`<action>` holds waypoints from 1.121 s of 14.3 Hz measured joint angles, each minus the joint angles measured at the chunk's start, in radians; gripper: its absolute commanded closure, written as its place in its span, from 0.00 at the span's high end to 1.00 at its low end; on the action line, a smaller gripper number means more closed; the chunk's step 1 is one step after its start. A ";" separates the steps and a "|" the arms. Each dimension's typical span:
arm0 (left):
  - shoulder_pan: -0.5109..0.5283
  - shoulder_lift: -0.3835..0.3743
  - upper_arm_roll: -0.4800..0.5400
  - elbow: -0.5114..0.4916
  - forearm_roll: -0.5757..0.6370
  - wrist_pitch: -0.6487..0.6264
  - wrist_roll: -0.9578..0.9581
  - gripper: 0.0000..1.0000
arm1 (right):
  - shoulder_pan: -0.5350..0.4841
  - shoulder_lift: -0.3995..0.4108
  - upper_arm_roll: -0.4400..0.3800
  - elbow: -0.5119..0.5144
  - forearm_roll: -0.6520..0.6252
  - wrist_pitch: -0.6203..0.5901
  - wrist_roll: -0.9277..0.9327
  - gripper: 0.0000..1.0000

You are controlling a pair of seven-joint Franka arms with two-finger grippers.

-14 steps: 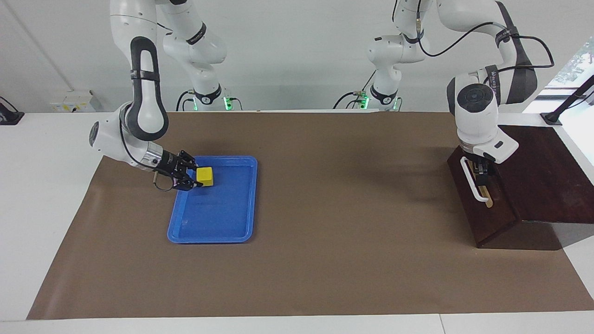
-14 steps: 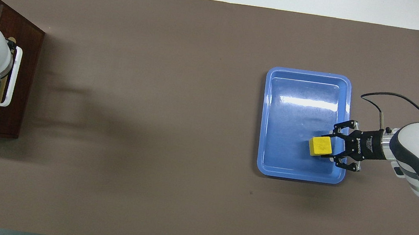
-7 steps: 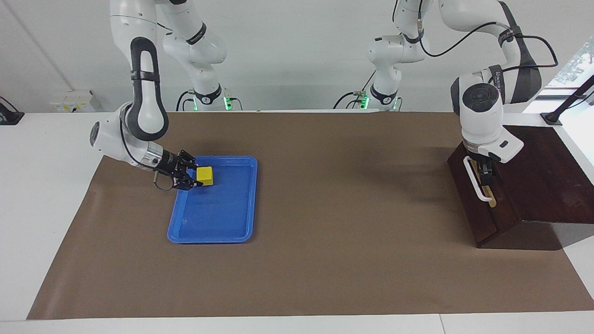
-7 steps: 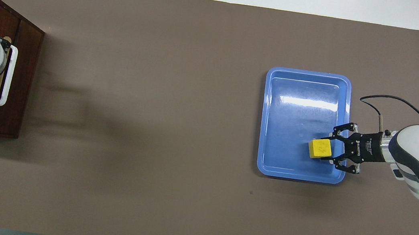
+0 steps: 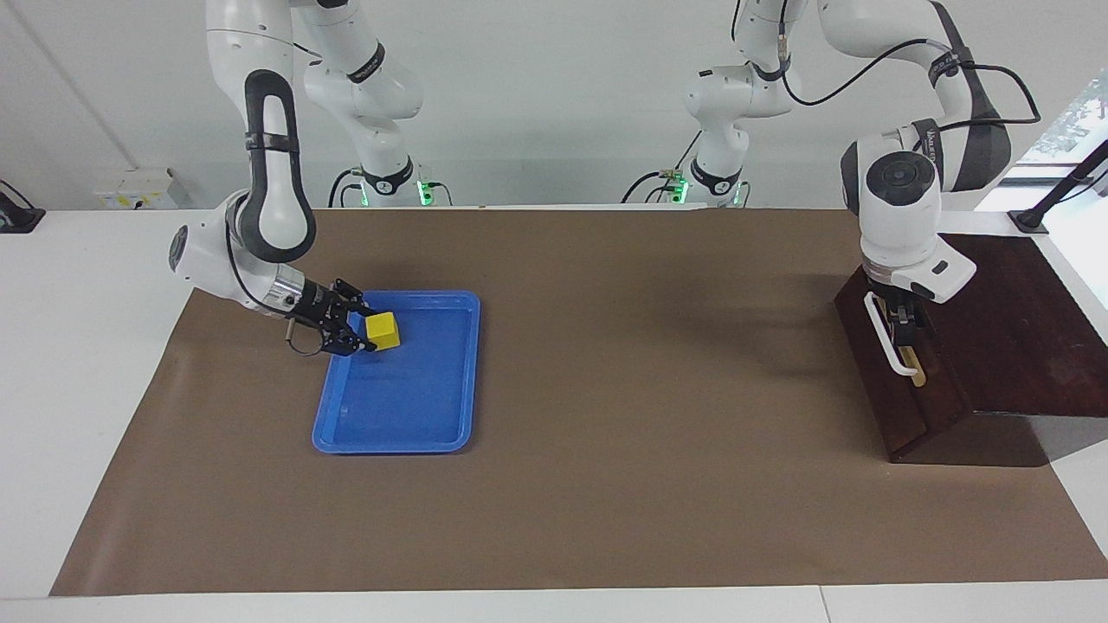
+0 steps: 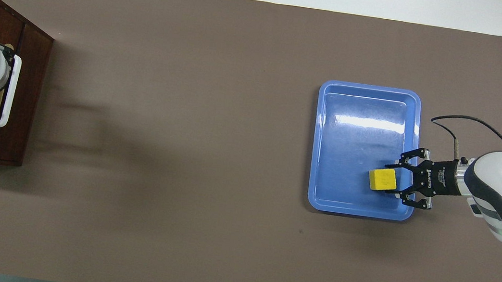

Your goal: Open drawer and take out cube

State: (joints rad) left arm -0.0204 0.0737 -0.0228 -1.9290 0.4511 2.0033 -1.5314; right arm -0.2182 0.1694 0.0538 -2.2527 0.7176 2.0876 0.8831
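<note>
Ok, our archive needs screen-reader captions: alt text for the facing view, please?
The right gripper holds a yellow cube over a blue tray on a brown mat. The left gripper sits at the closed wooden drawer's white handle.

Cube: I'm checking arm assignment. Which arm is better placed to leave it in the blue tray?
Right. The right gripper is at the cube over the tray; the left gripper is at the drawer handle, at the left arm's end of the table.

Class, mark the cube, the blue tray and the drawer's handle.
cube [image 5: 382,330], facing view, its front face.
blue tray [image 5: 407,407], facing view, bare floor.
drawer handle [image 5: 885,340], facing view, middle of the white bar.
</note>
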 measured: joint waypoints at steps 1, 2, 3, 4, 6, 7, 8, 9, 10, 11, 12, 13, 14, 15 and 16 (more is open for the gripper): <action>0.000 -0.001 -0.002 0.043 -0.073 -0.030 0.054 1.00 | 0.000 -0.002 0.000 0.000 0.000 0.000 0.000 1.00; 0.000 -0.005 -0.002 0.089 -0.149 -0.065 0.118 1.00 | 0.001 -0.004 0.000 0.000 0.000 0.000 0.000 1.00; 0.001 -0.012 0.000 0.137 -0.219 -0.105 0.184 1.00 | 0.002 -0.005 0.001 0.000 0.000 0.000 0.000 1.00; 0.002 -0.018 0.004 0.181 -0.279 -0.146 0.254 1.00 | 0.002 -0.008 0.001 0.002 0.002 0.000 0.000 1.00; 0.005 -0.024 0.010 0.242 -0.356 -0.207 0.405 1.00 | 0.003 -0.026 0.003 0.020 0.003 -0.027 0.028 1.00; 0.006 -0.025 0.011 0.260 -0.385 -0.226 0.478 1.00 | 0.006 -0.041 0.004 0.040 0.000 -0.062 0.055 1.00; 0.006 -0.025 0.011 0.276 -0.415 -0.240 0.551 1.00 | 0.012 -0.056 0.004 0.074 -0.011 -0.109 0.089 1.00; 0.007 -0.025 0.011 0.287 -0.434 -0.252 0.620 1.00 | 0.017 -0.070 0.005 0.119 -0.040 -0.160 0.117 1.00; 0.007 -0.025 0.011 0.295 -0.444 -0.264 0.696 1.00 | 0.020 -0.080 0.008 0.177 -0.082 -0.219 0.135 1.00; 0.007 -0.025 0.010 0.300 -0.448 -0.277 0.775 1.00 | 0.020 -0.088 0.011 0.240 -0.133 -0.276 0.140 1.00; 0.006 -0.025 0.007 0.301 -0.450 -0.284 0.859 1.00 | 0.020 -0.091 0.019 0.309 -0.197 -0.332 0.128 1.00; 0.005 -0.025 0.005 0.301 -0.450 -0.291 0.949 1.00 | 0.022 -0.093 0.031 0.373 -0.259 -0.375 0.094 1.00; 0.003 -0.025 0.004 0.301 -0.451 -0.301 1.039 1.00 | 0.031 -0.094 0.041 0.428 -0.317 -0.402 0.037 1.00; 0.003 -0.025 0.005 0.301 -0.451 -0.321 1.117 1.00 | 0.046 -0.097 0.049 0.469 -0.375 -0.411 -0.037 1.00; 0.004 -0.026 0.006 0.301 -0.451 -0.344 1.181 1.00 | 0.060 -0.100 0.053 0.499 -0.435 -0.411 -0.131 1.00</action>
State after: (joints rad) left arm -0.0160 0.0479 -0.0166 -1.6281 -0.0001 1.6593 -0.3501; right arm -0.1586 0.0690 0.1073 -1.7539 0.2829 1.6762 0.7522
